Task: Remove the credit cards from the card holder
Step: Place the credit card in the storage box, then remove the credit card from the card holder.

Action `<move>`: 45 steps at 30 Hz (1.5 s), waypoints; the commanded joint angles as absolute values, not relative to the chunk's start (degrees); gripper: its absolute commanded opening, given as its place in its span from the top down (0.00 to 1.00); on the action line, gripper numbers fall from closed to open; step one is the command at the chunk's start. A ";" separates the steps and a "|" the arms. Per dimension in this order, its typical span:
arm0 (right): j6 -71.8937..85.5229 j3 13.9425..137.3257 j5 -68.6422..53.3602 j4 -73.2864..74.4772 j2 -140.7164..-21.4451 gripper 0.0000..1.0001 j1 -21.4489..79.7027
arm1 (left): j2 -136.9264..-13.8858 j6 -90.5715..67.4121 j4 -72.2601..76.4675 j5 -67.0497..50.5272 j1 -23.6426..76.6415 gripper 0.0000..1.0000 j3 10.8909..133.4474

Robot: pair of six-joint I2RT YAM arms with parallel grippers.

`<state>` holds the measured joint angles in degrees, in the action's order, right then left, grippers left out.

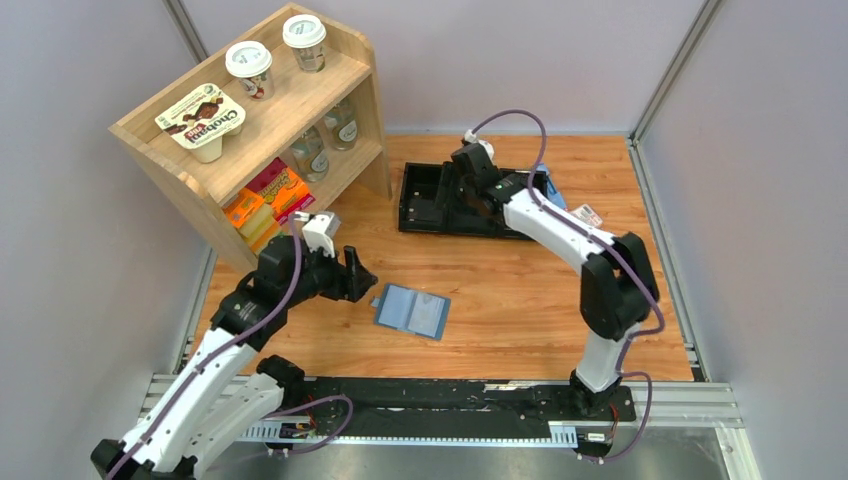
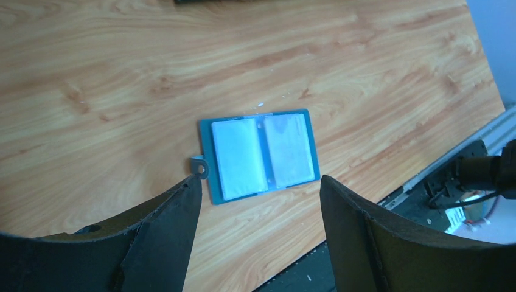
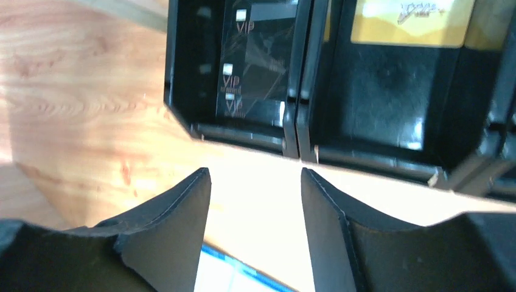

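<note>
Pale grey walls close in a light wooden counter point(image 1: 520, 300), seen from above. A wooden shelf point(image 1: 260, 130) stands at the far left. The teal-blue square folding card holder point(image 1: 412, 311) lies open and flat near the middle of the counter. The left claw point(image 1: 366, 284) hangs just left of it, apart from it. At the far side a long black plastic tray point(image 1: 420, 205) lies on the counter, and the right claw point(image 1: 468, 190) hangs over its middle.

From the left wrist, the card holder point(image 2: 258, 155) shows two lighter grey-blue pockets side by side; whether cards sit in them cannot be told. The left claw point(image 2: 260, 179) is spread wide, gripping nothing and touching nothing.

From the right wrist, the tray point(image 3: 298, 91) shows its compartments. Several flat black credit cards point(image 3: 255, 55) printed "VIP" lie in one; a gold card point(image 3: 414, 21) lies in the neighbouring one. The right claw point(image 3: 254, 173) is parted to a middling gap, empty, above the tray's rim and clear of the cards.
</note>
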<state>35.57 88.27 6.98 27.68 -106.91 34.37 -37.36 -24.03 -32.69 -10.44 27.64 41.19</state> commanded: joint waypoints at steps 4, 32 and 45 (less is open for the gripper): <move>33.58 68.58 -1.90 19.35 -92.13 0.38 38.84 | -44.47 -26.89 -23.82 -18.28 27.68 0.21 39.73; 20.22 53.26 -10.28 18.89 -97.21 0.62 47.39 | -61.52 -29.62 -19.95 -17.84 30.23 0.21 39.72; 21.96 59.41 -9.76 23.21 -92.64 0.48 43.42 | -68.90 -33.22 -15.38 -18.63 31.82 0.22 39.82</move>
